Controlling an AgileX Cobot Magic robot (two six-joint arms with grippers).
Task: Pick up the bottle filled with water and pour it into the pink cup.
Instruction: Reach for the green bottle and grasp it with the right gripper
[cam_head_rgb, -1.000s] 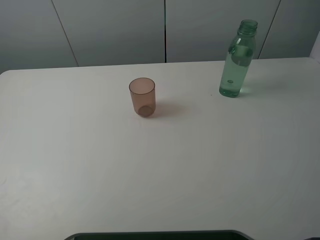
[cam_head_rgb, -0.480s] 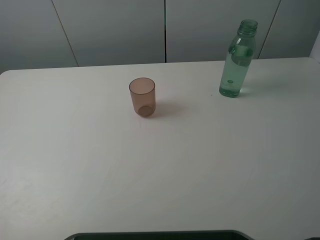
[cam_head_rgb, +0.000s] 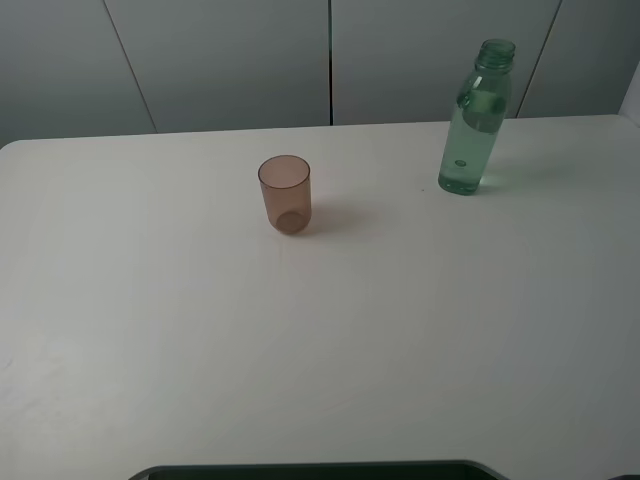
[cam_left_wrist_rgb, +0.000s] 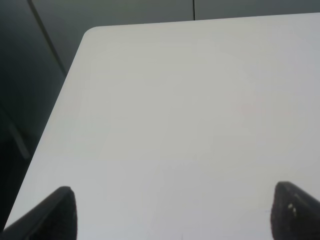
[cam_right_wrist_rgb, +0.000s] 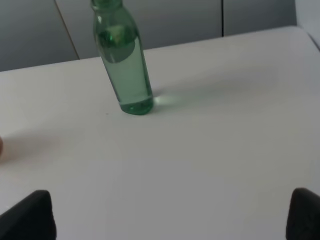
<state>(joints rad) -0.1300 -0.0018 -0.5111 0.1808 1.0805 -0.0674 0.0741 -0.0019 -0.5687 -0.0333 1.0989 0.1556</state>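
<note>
The green-tinted bottle (cam_head_rgb: 475, 120) stands upright with no cap at the table's back right, holding water. It also shows in the right wrist view (cam_right_wrist_rgb: 125, 65). The pink cup (cam_head_rgb: 285, 195) stands upright left of it, near the middle back of the table, and looks empty. My right gripper (cam_right_wrist_rgb: 167, 217) is open and empty, well short of the bottle. My left gripper (cam_left_wrist_rgb: 175, 215) is open and empty over bare table near the left edge. Neither gripper shows in the exterior high view.
The white table (cam_head_rgb: 320, 340) has a rounded far left corner (cam_left_wrist_rgb: 90, 32). Grey wall panels (cam_head_rgb: 220, 60) stand right behind it. A dark curved edge (cam_head_rgb: 320, 470) shows at the front.
</note>
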